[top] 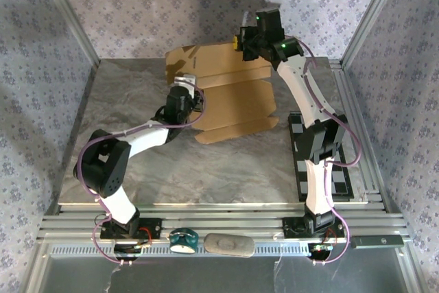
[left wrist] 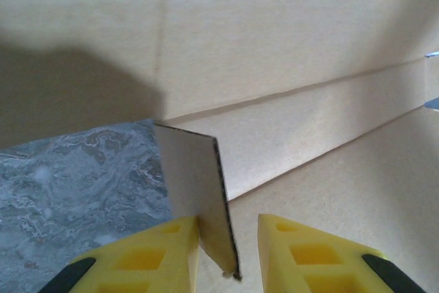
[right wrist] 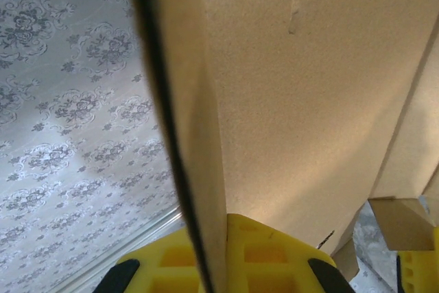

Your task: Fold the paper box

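- Paper box is seen as a tan die-cut cardboard sheet on the grey marbled table, toward its far middle. The front panels are laid flat, while the rear panel is raised off the surface toward the back wall.
- Left gripper is placed at the sheet's left edge, where a small side flap is stood upright between the yellow fingers.
- The flap is touched by the finger seen on the left of the left wrist view. A narrow gap is left before the other finger, so the flap is straddled with the fingers slightly spread, not pinched.
- Right gripper is held high at the far edge of the sheet. The rim of the raised panel is pinched between its fingers, which are pressed together on the cardboard.
- Floral wallpaper is seen beside that panel in the right wrist view.
- Checkered board is laid flat at the table's right side, partly covered by the right arm and apart from the box.
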